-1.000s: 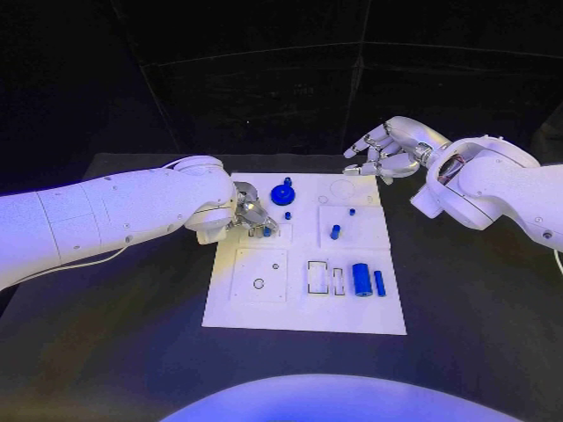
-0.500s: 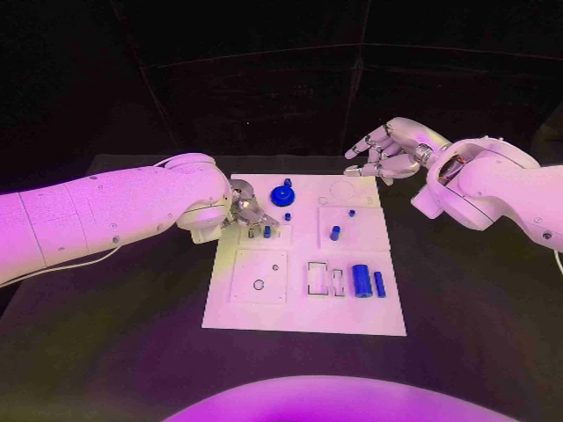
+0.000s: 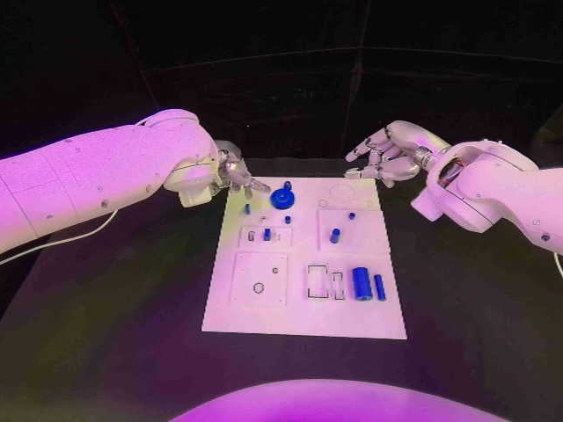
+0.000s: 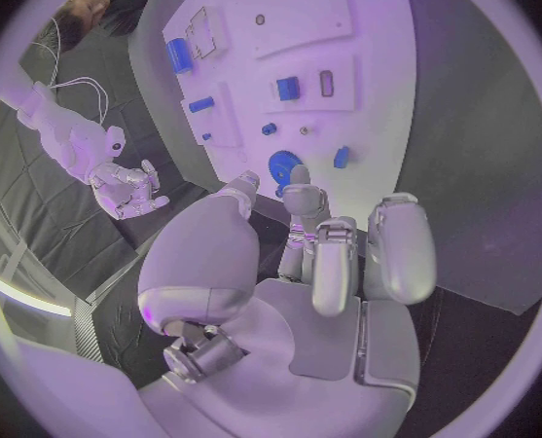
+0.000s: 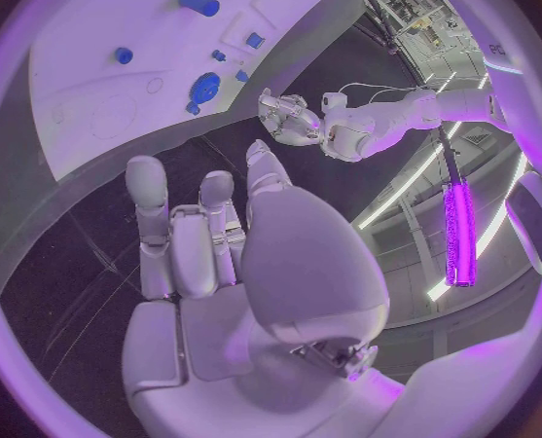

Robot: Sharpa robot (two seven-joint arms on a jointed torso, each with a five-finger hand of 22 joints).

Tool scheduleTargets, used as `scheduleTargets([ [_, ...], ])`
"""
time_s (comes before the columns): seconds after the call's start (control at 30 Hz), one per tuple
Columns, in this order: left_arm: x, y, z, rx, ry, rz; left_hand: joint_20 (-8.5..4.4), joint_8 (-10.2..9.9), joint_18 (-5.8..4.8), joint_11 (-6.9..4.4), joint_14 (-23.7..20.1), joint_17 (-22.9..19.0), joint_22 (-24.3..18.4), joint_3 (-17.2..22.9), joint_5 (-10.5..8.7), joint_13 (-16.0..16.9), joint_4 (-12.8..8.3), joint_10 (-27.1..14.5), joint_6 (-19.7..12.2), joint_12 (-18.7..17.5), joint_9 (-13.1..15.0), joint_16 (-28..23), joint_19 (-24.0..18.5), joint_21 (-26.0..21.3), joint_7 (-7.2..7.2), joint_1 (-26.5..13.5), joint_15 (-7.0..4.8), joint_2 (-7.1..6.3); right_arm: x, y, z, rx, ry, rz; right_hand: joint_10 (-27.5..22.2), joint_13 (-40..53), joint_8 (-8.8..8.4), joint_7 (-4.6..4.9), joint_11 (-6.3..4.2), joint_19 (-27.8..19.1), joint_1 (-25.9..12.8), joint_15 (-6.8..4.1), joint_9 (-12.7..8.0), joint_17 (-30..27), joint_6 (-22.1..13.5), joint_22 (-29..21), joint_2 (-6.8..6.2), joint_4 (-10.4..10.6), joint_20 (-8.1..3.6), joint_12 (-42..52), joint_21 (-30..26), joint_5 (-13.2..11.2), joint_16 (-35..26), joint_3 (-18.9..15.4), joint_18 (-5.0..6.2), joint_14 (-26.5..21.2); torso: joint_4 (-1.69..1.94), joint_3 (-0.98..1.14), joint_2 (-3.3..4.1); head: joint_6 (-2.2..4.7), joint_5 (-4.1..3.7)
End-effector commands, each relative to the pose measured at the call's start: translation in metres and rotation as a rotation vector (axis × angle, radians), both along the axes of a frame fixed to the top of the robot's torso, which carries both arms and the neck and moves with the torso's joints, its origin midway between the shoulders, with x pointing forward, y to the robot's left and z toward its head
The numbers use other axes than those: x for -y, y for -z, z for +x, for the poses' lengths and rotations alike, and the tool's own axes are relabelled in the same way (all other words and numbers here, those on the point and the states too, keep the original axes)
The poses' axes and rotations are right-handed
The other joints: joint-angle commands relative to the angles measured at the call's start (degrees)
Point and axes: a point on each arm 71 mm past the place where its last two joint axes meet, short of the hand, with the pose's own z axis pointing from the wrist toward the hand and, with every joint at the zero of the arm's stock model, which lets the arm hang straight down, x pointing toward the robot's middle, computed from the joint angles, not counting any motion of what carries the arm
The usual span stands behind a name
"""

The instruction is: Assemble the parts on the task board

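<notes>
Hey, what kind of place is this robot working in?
Probably a robotics lab or test cell: a white task board with small blue parts lies on a black table, dark curtains hang behind it, and two robot hands hover above.

White task board point(image 3: 304, 308) lies flat in the middle of the black table. Near its far edge sits a round blue disc point(image 3: 281, 197) with a small blue peg point(image 3: 287, 184) just behind it. A short blue peg point(image 3: 266, 234) stands just right of the empty left pocket, another peg point(image 3: 335, 234) stands mid-board. Towards the near right, a fat blue cylinder point(image 3: 361, 281) and a slim blue bar point(image 3: 379, 285) lie side by side.
</notes>
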Motion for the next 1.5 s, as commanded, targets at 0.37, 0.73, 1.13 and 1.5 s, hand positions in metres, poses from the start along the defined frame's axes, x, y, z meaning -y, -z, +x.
scheduleTargets([
  [0.37, -0.014, 0.003, 0.031, -0.058, -0.008, 0.154, 0.09, -0.42, 1.16, 0.15, 6.05, 15.09, -0.25, -0.88, -0.33, -0.42, 0.18, -0.64, -0.41, -0.31, -0.43, 0.17, -0.54, -0.36, 0.02, 1.51, 0.52, 0.62, -0.004, -0.001, 0.0, 0.002, -0.012, -0.001, -0.25, -0.07, 0.37, -0.31, -0.09, -0.24, -0.25, -0.37, -0.03, 0.03, -0.25, 0.01, 0.05, -0.02, -0.04, -0.24, -0.33, 0.23, -0.37, -0.3, 1.13, 1.25, -0.09, -0.03, 0.15, 0.08, 0.39],
  [0.73, -0.009, 0.018, 0.04, -0.066, 0.002, 0.183, 0.13, -0.44, 1.12, 0.17, 6.05, 15.09, -0.04, -1.25, -0.49, -0.44, 0.4, -0.64, -0.3, -0.25, -0.53, 0.17, -0.46, -0.25, 0.03, 1.63, 0.54, 0.78, -0.005, -0.004, 0.0, 0.049, -0.006, -0.007, -0.52, -0.55, 0.39, -0.32, -0.11, -0.31, -0.01, -0.39, -0.04, -0.04, -0.32, -0.26, 0.11, -0.14, -0.05, -0.67, -0.49, 0.39, -0.46, -0.3, 1.18, 1.25, -0.08, -0.06, 0.1, -0.1, 0.46],
  [1.13, -0.005, 0.026, 0.041, -0.08, 0.024, 0.188, 0.18, -0.5, 1.09, 0.19, 6.05, 15.09, 0.1, -1.73, -0.66, -0.61, 0.71, -0.71, -0.22, -0.27, -0.7, 0.17, -0.39, -0.19, 0.05, 1.86, 0.57, 1.1, -0.006, -0.005, 0.0, 0.062, -0.003, -0.007, -1.01, -1.38, 0.4, -0.32, -0.11, -0.37, 0.04, -0.39, -0.04, -0.07, -0.34, -0.41, 0.12, -0.17, -0.05, -1.52, -0.58, 0.44, -0.48, -0.31, 1.2, 1.25, 0.04, 0.0, 0.03, -0.32, 0.41],
  [1.5, -0.002, 0.032, 0.039, -0.109, 0.05, 0.196, 0.25, -0.63, 1.06, 0.22, 6.05, 15.09, 0.32, -2.59, -0.69, -0.79, 0.36, -0.79, 0.0, -0.14, -1.1, 0.17, -0.3, -0.13, 0.07, 3.71, 0.61, 1.56, -0.005, -0.004, 0.002, 0.061, -0.001, -0.009, -1.07, -1.47, 0.42, -0.32, -0.13, -0.32, 0.18, -0.4, -0.05, -0.05, -0.38, -0.4, 0.22, -0.22, -0.06, -1.6, -0.61, 0.55, -0.5, -0.29, 1.19, 1.27, -0.08, 0.01, 0.02, -0.57, 0.49],
])
